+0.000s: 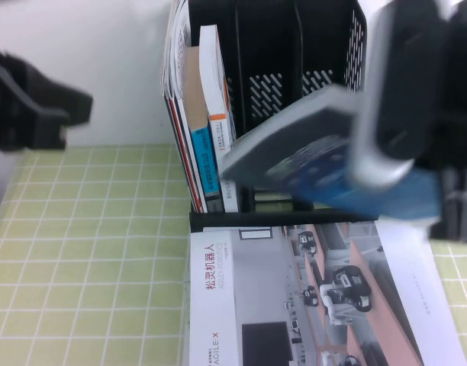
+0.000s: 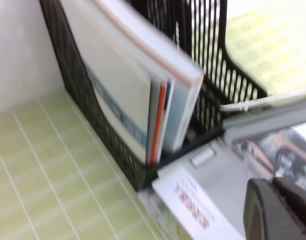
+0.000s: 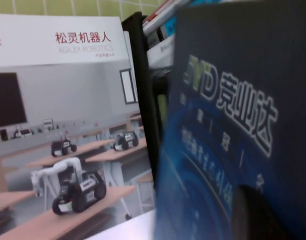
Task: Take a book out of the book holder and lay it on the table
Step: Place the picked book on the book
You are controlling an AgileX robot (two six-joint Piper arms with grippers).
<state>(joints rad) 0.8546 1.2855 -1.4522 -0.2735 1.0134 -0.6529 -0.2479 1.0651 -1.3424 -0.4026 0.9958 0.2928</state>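
right gripper (image 1: 386, 164) pinches a dark blue book (image 1: 310, 164) above the magazine (image 1: 294, 297); left gripper (image 1: 35, 107) unclear.

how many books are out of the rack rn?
2. The blue-covered book in the right gripper above the table before the book holder; robot-photo magazine flat on the table. The left gripper hovers far left. More books stand inside.

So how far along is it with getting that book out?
Done: the blue book looks out of the book holder. In hand: the right end effector holds it tilted above the table. Still to do: laying it flat. The left end effector sits aside.
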